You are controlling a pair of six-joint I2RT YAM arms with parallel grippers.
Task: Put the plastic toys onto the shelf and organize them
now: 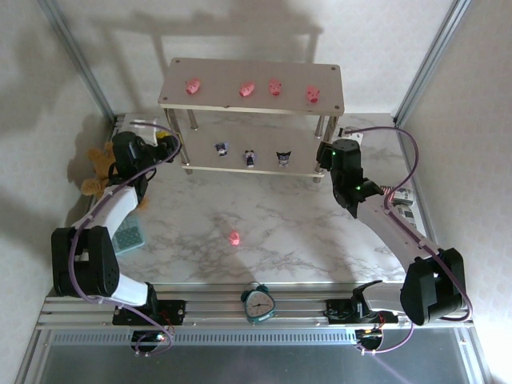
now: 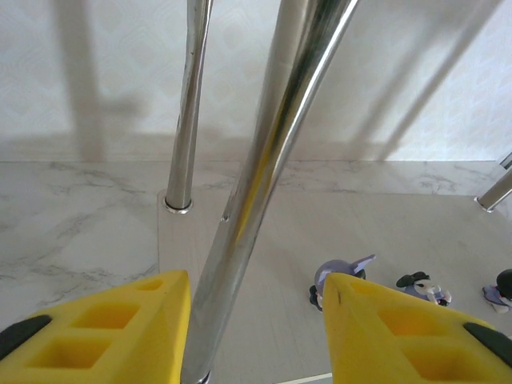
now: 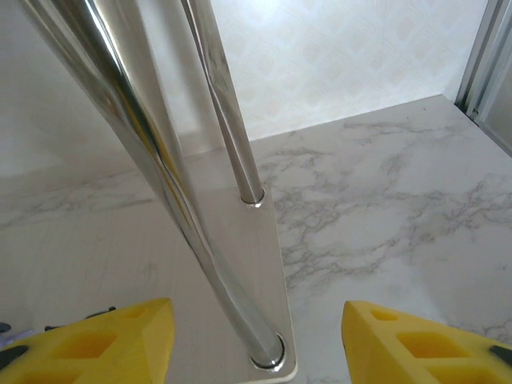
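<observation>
The shelf [image 1: 320, 82] stands at the back of the table. Four pink pigs [image 1: 246, 89] line its top board, and three purple-and-white figurines [image 1: 251, 157] stand on the lower board. A fifth pink pig [image 1: 234, 238] lies alone on the marble mid-table. My left gripper [image 1: 166, 144] is open at the shelf's front left leg [image 2: 240, 224], which rises between its yellow fingers [image 2: 120, 320]; one figurine [image 2: 346, 268] peeks past the right finger. My right gripper [image 1: 330, 158] is open too, straddling the front right leg [image 3: 204, 248] at the board's corner.
A brown teddy bear [image 1: 98, 170] sits left of the left gripper. A teal patterned pad [image 1: 128, 238] lies under the left arm. A teal alarm clock [image 1: 258, 304] stands on the near rail between the arm bases. Metal frame posts [image 1: 80, 60] flank the table.
</observation>
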